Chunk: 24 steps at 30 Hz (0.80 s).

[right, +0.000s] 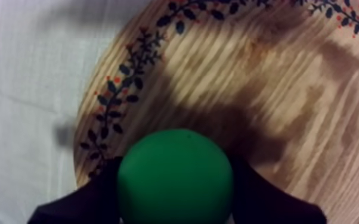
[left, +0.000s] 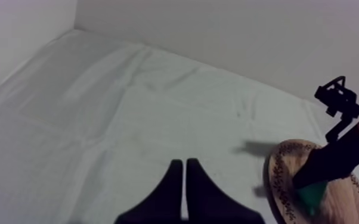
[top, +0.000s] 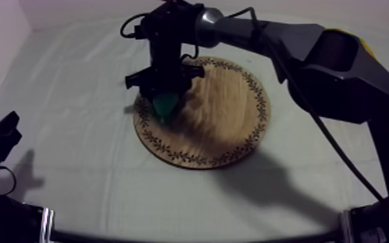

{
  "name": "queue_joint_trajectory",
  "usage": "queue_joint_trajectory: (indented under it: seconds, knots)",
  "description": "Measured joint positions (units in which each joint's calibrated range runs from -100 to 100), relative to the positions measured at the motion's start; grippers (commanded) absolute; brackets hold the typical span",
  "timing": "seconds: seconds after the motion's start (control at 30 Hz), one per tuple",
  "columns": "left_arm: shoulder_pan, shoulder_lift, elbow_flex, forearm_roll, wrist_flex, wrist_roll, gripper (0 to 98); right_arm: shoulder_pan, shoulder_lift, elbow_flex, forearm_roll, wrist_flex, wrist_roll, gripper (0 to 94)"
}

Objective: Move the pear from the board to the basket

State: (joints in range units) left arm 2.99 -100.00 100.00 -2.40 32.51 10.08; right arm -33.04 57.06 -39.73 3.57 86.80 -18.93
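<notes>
Pear (right: 176, 176) held in right end effector (top: 165, 103), left of centre over wooden board (top: 229, 123). Lift straight up, grip firm.

Pear (right: 175, 184) betw. right tool's (right: 177, 170) fingers (right: 89, 205): plain bright green, no markings. Those fingers black; left tool (left: 185, 182) black too. Board (right: 289, 89) under right tool: warm brown wood w/ darker grain streaks, rim w/ dark leaf sprigs & small red dots. Worktop cloth (top: 74, 129): plain grey-white.
</notes>
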Motion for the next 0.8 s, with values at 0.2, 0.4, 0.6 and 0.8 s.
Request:
queue_joint_trajectory:
  seconds: [0.2,0.4,0.6,0.8]
  knots:
    - [0.0,0.0,0.0,0.00,0.0,0.0,0.1,0.5,-5.6,4.4,0.1,-0.5,1.5,28.2]
    - [0.0,0.0,0.0,0.00,0.0,0.0,0.1,3.1,-15.3,10.9,2.7,-1.2,4.4,28.9]
    - [0.0,0.0,0.0,0.00,0.0,0.0,0.1,8.2,-25.9,15.7,6.4,-3.3,8.6,30.3]
    - [0.0,0.0,0.0,0.00,0.0,0.0,0.1,14.9,-36.2,19.9,9.7,-7.9,13.6,30.7]
